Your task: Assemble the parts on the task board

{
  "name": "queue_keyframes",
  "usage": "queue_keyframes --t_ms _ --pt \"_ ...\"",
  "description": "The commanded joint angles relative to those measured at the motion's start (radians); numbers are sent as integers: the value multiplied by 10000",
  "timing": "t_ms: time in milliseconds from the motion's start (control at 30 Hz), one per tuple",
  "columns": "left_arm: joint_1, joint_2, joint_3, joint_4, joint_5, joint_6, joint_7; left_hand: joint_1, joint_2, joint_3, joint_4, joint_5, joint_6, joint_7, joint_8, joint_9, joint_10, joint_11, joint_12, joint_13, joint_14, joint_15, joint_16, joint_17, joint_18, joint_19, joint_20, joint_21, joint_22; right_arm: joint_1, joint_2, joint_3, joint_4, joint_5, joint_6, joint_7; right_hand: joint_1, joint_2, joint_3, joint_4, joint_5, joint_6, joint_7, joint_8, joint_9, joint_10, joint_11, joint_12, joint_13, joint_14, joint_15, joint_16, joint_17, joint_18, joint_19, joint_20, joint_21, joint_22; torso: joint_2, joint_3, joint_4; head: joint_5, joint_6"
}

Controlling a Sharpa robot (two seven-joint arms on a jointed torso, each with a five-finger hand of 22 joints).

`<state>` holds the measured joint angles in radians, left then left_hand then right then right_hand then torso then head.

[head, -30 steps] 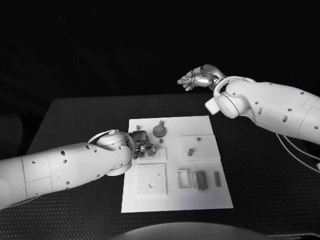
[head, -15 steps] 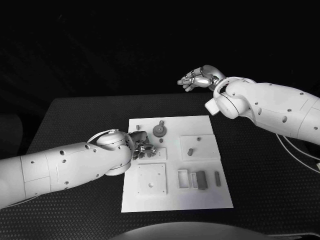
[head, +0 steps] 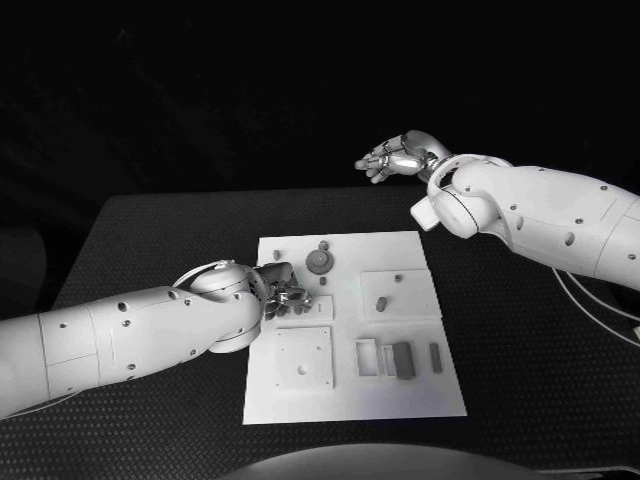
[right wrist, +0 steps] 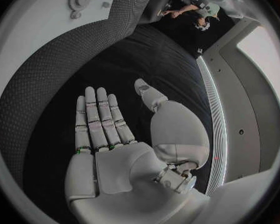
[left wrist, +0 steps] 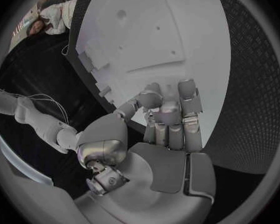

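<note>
Left hand (head: 281, 293) is remaining curled over the task board (head: 352, 400) at its left edge, barely shifted across the last second; whether it grips a part cannot be told. Right hand (head: 395, 157) is staying raised, fingers open, beyond the table (head: 162, 240). Assembly appears paused; gear (head: 320, 261) is lying nearby.

Board (head: 352, 400): plain white, with white raised square plates on it. Parts (head: 397, 358): grey, incl. a grey gear (head: 320, 261) near the board's far edge. Table (head: 162, 240): black, fine textured grid pattern; same weave visible in both wrist views. Arms: white. Left hand (head: 283, 290): silver metallic. Right hand (head: 397, 155): silver, pale palm, dark bands on fingers (right wrist: 97, 119).
</note>
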<state>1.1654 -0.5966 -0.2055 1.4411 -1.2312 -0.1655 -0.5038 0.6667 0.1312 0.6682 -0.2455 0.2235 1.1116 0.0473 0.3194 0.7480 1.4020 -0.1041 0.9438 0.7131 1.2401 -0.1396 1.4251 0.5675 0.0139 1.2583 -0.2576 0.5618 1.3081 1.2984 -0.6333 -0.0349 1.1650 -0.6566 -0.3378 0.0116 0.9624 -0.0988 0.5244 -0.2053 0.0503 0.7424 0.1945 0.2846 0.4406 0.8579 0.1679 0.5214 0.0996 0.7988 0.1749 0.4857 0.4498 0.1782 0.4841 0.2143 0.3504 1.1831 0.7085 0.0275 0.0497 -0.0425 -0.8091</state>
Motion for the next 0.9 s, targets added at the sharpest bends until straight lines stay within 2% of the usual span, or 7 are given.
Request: queue_keyframes --t_ms 33,333,433,500,567,900 --pt "-92 -44 -87 -21 75 334 -311 142 347 69 -86 117 1494 -608 57 -8 -140 -204 83 21 -480 -486 88 11 -57 129 -141 1 205 -4 2 2 8 -6 131 68 -96 -29 0 37 -4 -32 293 55 -12 56 24 5 -17 -73 3 -42 19 -131 -45 8 -39 15 1 1 2 6 -18" --pt "-94 -122 -98 55 75 407 -350 49 433 93 -167 168 1511 -622 65 0 -149 -208 118 43 -477 -483 126 19 -60 140 -142 26 208 -6 -4 1 9 -4 131 66 -95 -30 0 40 -4 -32 292 57 -14 56 24 7 -22 -74 3 -47 27 -131 -44 7 -43 21 0 9 -4 35 -46" --pt "-94 -136 -106 80 81 37 -370 7 475 107 -197 207 1523 -627 71 4 -152 -212 132 53 -472 -480 140 22 -65 149 -139 39 209 -6 -16 1 11 -4 123 66 -95 -32 0 40 -4 -32 291 57 -15 57 24 8 -23 -74 3 -48 28 -131 -44 7 -44 22 0 10 -4 34 -48" --pt "-95 -138 -106 95 134 -22 -382 -118 532 150 -295 607 1551 -638 83 14 -157 -220 174 77 -454 -481 175 26 -70 175 -136 78 210 -6 -14 1 14 -4 125 65 -95 -33 -1 40 -4 -33 291 57 -15 57 24 8 -24 -74 3 -49 30 -131 -44 7 -45 23 0 9 -4 32 -57" --pt "-95 -130 -107 101 193 10 -388 -278 633 156 -373 783 1568 -644 89 22 -165 -227 201 90 -442 -480 194 25 -86 192 -121 106 208 -6 -10 1 16 -4 127 65 -94 -34 -1 40 -4 -32 291 58 -16 57 24 9 -25 -74 3 -50 31 -131 -44 7 -46 24 0 9 -4 38 -59" --pt "-97 -112 -116 142 350 16 -428 -456 738 195 -401 851 1571 -644 84 23 -182 -229 210 90 -444 -475 197 16 -90 186 -114 121 203 -6 -17 1 12 -4 129 65 -92 -37 -1 41 -4 -33 291 59 -19 56 24 11 -31 -74 4 -56 41 -131 -44 6 -53 32 -4 14 -9 44 -46"
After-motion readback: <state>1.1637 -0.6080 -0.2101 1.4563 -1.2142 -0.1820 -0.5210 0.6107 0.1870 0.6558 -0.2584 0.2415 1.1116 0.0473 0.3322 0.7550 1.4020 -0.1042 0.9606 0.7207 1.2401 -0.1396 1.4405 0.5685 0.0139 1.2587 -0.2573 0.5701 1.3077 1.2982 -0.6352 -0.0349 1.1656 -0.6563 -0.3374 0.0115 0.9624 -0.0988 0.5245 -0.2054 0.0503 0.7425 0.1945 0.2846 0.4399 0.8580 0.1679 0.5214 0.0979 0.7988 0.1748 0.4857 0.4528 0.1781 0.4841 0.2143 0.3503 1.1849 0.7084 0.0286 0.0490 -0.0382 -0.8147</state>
